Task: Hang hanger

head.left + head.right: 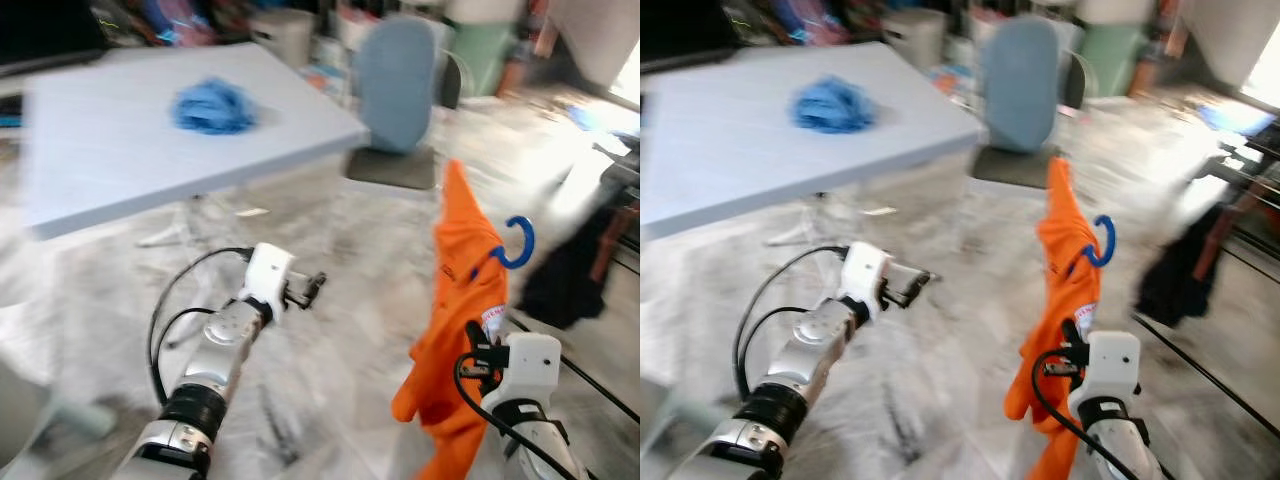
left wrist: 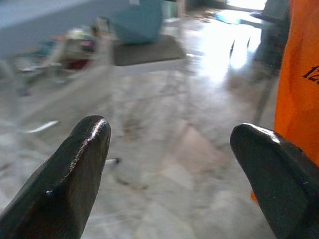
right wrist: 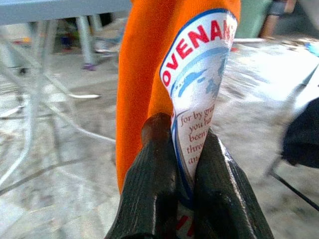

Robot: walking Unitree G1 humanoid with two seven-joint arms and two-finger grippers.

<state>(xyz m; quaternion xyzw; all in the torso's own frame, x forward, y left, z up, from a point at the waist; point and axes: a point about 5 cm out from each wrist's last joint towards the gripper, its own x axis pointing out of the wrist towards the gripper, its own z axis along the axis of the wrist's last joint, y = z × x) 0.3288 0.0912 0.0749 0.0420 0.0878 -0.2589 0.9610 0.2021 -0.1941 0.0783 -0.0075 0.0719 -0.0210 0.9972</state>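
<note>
A white printed patch (image 3: pixel 199 94) on the orange garment (image 3: pixel 144 74) rises just above the right gripper (image 3: pixel 184 149), pinched between its fingers. Large red capitals read "OVENA"; smaller red lines below read "for by gr", "you ha", "been". Beside the left gripper (image 2: pixel 174 149), the garment shows black "12".

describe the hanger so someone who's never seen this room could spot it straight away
Start at the big pale blue table with the crumpled blue cloth on it, then look to the robot's right across the marble floor. There the right pincer holds up an orange shirt, shut on its fabric. The hanger is the bright blue hook curling out near the shirt's top, the only blue thing against the orange.
</note>
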